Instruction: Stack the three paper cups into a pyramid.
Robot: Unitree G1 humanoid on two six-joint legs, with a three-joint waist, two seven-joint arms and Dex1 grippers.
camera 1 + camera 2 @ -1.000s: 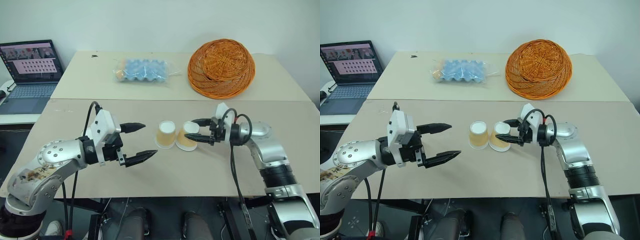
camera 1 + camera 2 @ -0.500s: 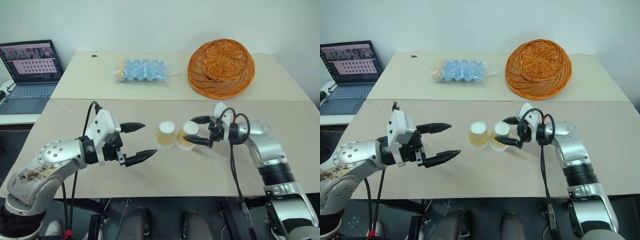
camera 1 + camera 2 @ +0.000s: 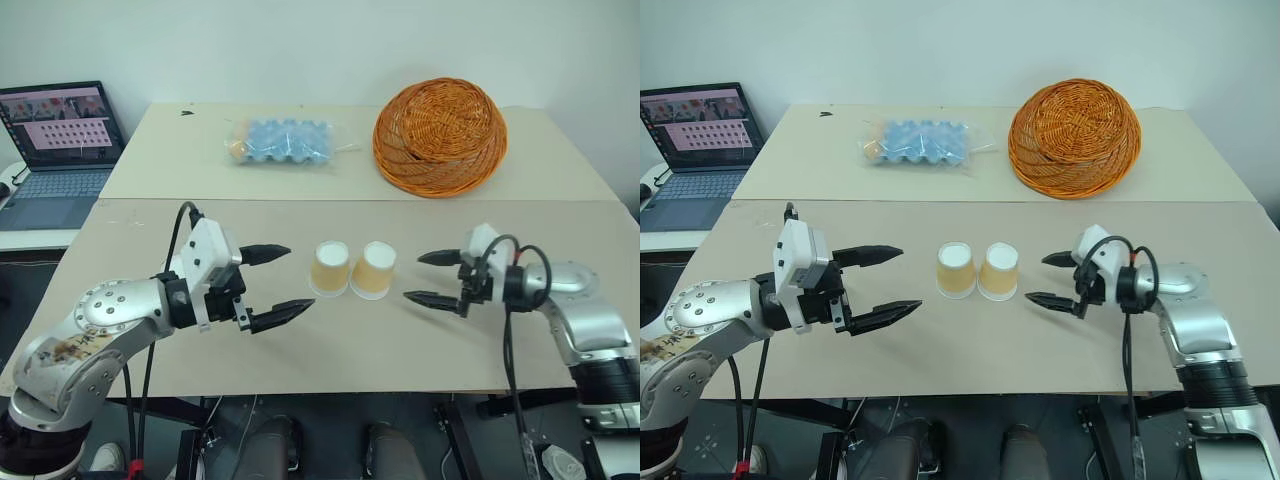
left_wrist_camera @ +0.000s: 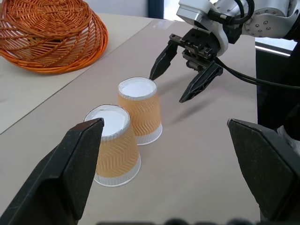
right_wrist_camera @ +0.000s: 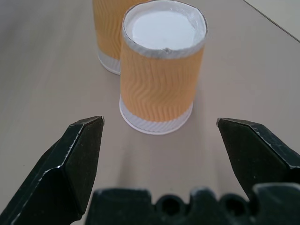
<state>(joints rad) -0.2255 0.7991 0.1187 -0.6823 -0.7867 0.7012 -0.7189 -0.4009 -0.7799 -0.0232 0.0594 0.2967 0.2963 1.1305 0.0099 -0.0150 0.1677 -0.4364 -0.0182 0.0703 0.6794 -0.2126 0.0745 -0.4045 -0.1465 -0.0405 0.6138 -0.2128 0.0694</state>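
While standing side by side, upside down and touching on the beige tabletop (image 3: 350, 340): two small tan paper cups (image 3: 331, 268) (image 3: 374, 269), apparently set as the pyramid's base. Flanked at nine o'clock by the left gripper (image 3: 275, 285), black fingers spread and empty; at three o'clock by the right gripper (image 3: 432, 277), likewise spread, near yet apart. Third cup nowhere apparent. Farther, at one o'clock, an overturned orange wicker basket (image 3: 440, 137); at eleven, a bagged blue egg tray (image 3: 285, 140).
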